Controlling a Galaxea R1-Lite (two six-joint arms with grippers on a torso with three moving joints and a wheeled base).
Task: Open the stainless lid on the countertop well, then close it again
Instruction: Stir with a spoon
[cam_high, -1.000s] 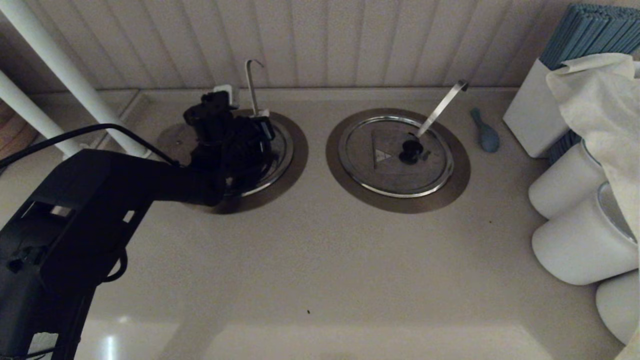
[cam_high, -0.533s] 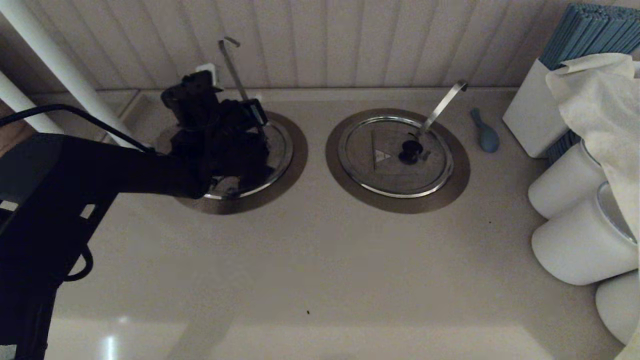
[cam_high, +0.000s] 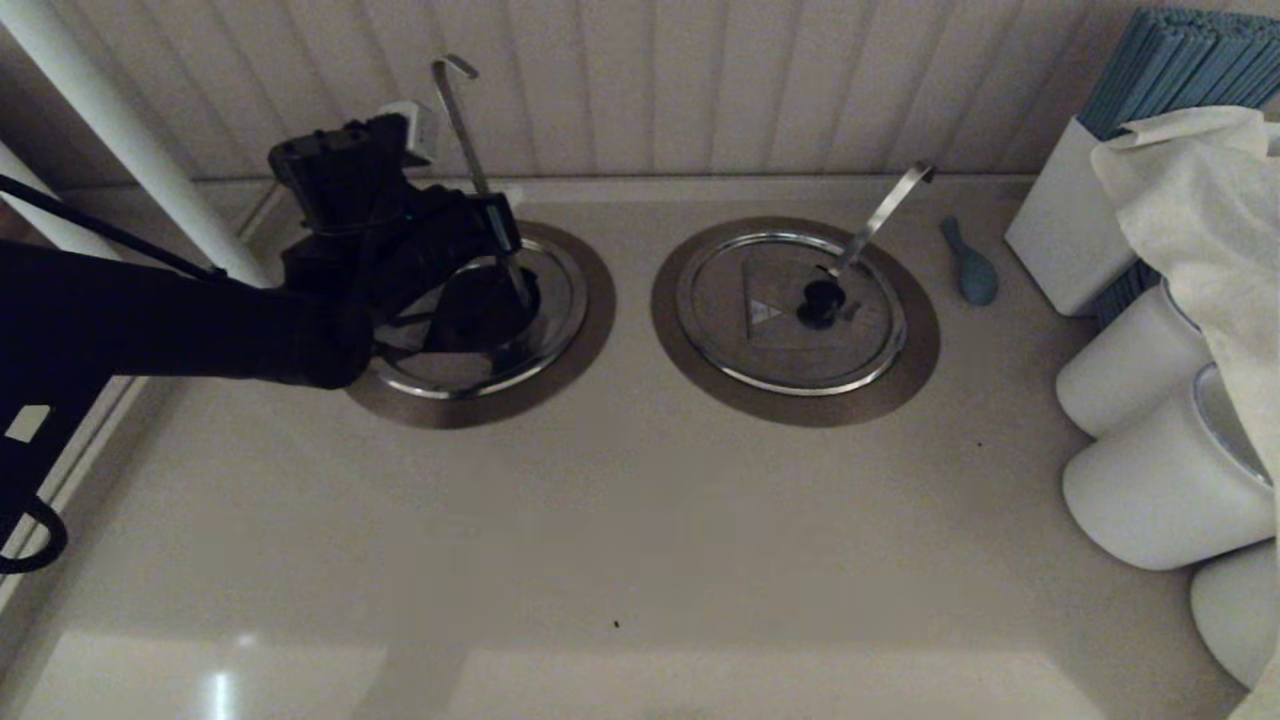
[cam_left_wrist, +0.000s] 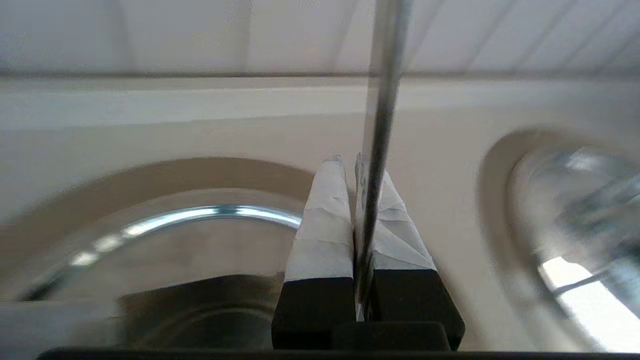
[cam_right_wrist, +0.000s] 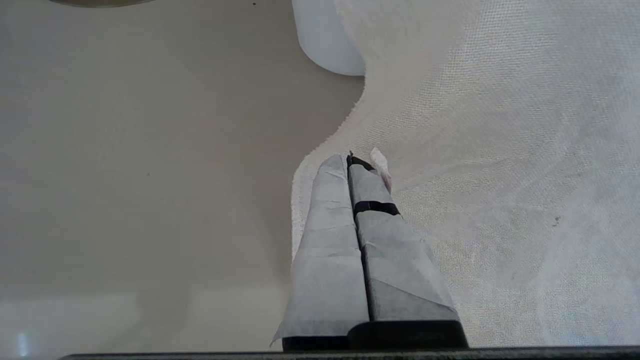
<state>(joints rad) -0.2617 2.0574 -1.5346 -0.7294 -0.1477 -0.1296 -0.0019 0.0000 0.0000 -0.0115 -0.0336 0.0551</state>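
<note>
The stainless lid (cam_high: 555, 300) lies over the left countertop well, whose brown collar (cam_high: 592, 335) rings it. My left gripper (cam_high: 500, 225) hangs over the lid's back half and hides the knob. In the left wrist view its taped fingers (cam_left_wrist: 320, 220) are shut, tips together (cam_left_wrist: 347, 160), with the thin ladle handle (cam_left_wrist: 382, 100) pinched in the slit between them. The handle's hook (cam_high: 455, 68) stands high against the back wall. A dark patch (cam_high: 480, 305) shows under the gripper; I cannot tell whether it is an opening. My right gripper (cam_right_wrist: 357, 157) is shut, parked over a white cloth (cam_right_wrist: 500, 150).
The twin lid (cam_high: 760, 345) with its wide strip handle (cam_high: 885, 210) sits closed to the right. A blue spoon (cam_high: 968, 265), a white box (cam_high: 1065, 230) and white tubs (cam_high: 1150, 490) crowd the right side. A white pole (cam_high: 120, 140) slants at the left.
My left arm has risen and drawn back to the left. The ladle handle went up and left with it, its hook now high on the wall. The dark patch under the gripper has appeared.
</note>
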